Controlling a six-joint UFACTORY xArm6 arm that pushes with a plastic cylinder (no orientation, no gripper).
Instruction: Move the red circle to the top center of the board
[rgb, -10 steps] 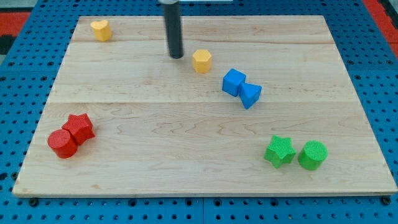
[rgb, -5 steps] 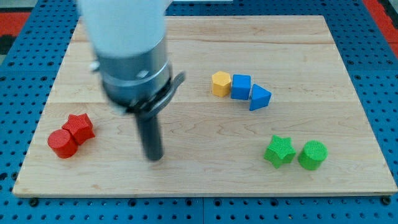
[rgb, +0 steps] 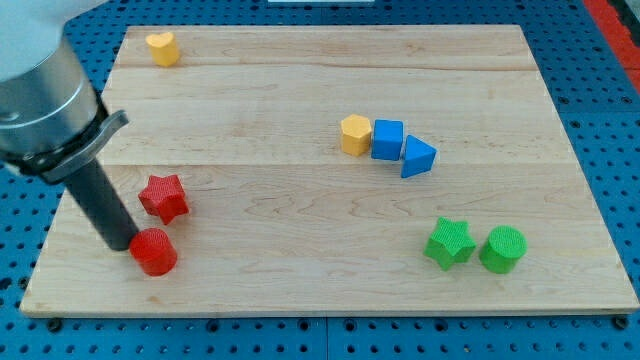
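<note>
My tip (rgb: 127, 243) presses against the left side of the red circle (rgb: 154, 252) at the near left of the worktop (rgb: 300, 260), after sweeping across from the board's middle in the past half second. The circle, which a moment ago sat tight against the red star (rgb: 164, 197) by the left edge, has been shoved right and nearer, and the star has been knocked right and slightly farther, so the pair now stand just apart. That frees the circle from its neighbour, but by my reading it leaves the task barely begun: the circle lies in the near left corner, well apart from the far centre where it belongs, and the push so far has carried it toward the near edge rather than away. The rod slants down from the upper left, its grey cuff filling that corner of the view. There is no pincer on this arm, so nothing is clenched or released. The yellow hexagon (rgb: 355, 134), blue cube (rgb: 387, 139) and blue wedge (rgb: 418, 157) sit in a touching row right of centre, unchanged over that half second.
</note>
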